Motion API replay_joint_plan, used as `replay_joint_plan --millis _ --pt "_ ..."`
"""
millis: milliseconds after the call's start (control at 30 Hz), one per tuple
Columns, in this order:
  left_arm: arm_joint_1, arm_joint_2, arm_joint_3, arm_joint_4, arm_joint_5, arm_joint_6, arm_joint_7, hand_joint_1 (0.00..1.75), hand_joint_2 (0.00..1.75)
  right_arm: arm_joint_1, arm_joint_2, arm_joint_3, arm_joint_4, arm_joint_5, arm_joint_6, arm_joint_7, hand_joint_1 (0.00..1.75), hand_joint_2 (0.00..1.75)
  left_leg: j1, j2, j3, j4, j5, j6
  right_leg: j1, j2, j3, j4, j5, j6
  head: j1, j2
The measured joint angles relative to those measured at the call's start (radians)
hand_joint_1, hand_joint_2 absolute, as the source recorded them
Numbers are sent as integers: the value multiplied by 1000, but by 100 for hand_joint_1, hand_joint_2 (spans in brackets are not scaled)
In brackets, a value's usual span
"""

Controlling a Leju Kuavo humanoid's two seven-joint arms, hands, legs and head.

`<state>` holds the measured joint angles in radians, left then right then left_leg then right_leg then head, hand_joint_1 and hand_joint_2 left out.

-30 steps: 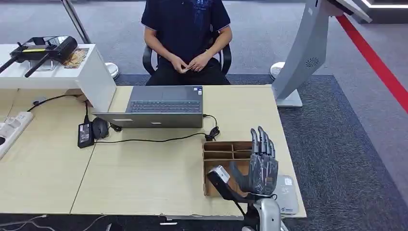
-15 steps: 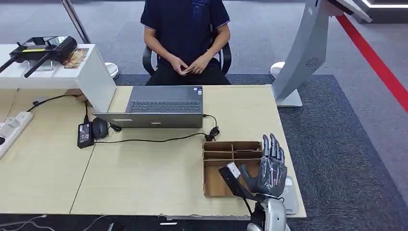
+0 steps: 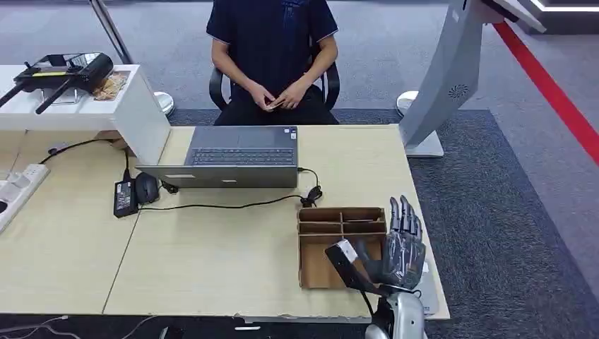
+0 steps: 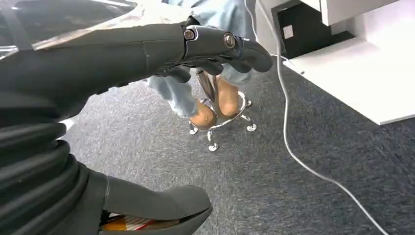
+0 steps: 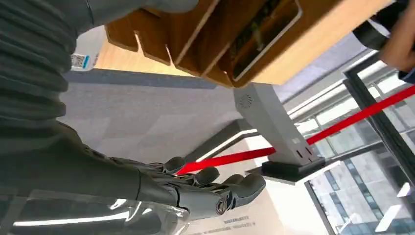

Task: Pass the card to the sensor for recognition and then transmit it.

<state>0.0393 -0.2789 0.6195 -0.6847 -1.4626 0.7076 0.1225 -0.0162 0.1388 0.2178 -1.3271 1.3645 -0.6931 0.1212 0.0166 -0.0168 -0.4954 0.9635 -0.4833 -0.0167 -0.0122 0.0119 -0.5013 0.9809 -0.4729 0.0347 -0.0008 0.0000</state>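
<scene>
The right hand (image 3: 401, 247) stands in front of the sensor (image 3: 428, 300), hiding most of it, and covers part of the cardboard tray (image 3: 332, 244). Whether a card lies in the tray's compartments is too small to tell from the head view. The seated person (image 3: 274, 56) is cut off at the top edge. What the person's hands (image 3: 279, 97) pinch is too small to make out.
</scene>
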Motion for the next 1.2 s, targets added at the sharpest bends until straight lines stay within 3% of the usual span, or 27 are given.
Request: replay_joint_plan --millis 167,400,1200 --pt "1 0 -1 0 0 0 1 0 175 11 41 -50 -46 -1 0 -99 0 175 0 0 0 0 0 0 0 0 0 0 0 0 0 0" --pt "2 0 -1 0 0 0 2 0 175 16 79 -100 -69 1 0 -132 0 175 0 0 0 0 0 0 0 0 0 0 0 0 0 0" --pt "1 0 -1 0 -3 0 -1 0 175 21 88 -120 -50 22 0 -78 0 175 0 0 0 0 0 0 0 0 0 0 0 0 0 0"
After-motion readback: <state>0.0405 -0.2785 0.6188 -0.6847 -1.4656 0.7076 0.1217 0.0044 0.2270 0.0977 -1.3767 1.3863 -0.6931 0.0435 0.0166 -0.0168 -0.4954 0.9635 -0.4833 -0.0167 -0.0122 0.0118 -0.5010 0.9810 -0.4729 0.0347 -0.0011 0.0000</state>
